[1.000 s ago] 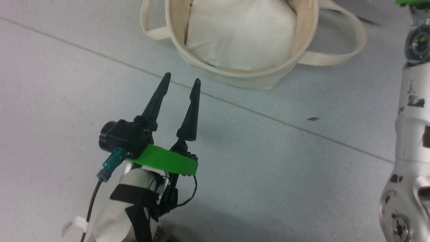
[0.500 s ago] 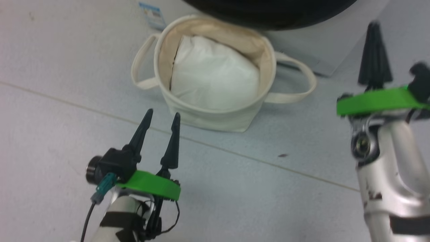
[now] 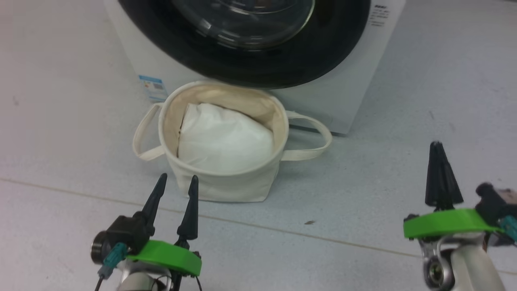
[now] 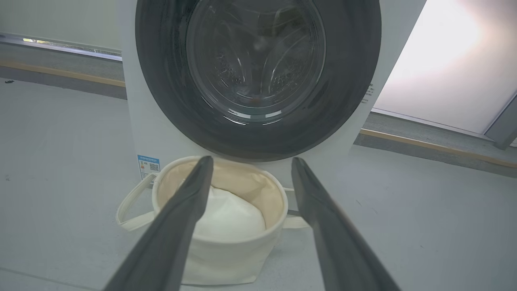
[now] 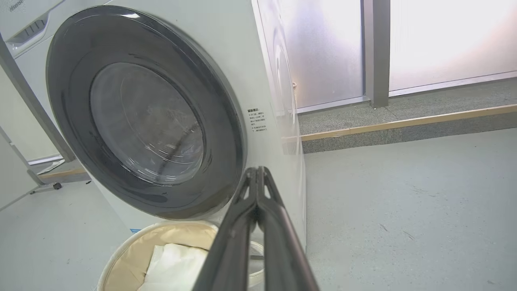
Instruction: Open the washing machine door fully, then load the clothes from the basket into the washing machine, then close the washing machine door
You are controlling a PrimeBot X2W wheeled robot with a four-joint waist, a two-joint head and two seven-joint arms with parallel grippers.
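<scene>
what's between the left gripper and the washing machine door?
The basket, holding a white bundle, stands between the left gripper and the washing machine door; clear in the head and left wrist views.

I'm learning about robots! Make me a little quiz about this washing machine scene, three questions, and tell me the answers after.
1. True or false: the washing machine door is wide open.
2. Which claw has its two fingers pressed together? A) the left claw B) the right claw
3. Fill in the gap: the basket stands right in front of the washing machine and holds a plain ____ bundle.

Key: 1 false, it is closed. 2 B. 3 white.
</scene>
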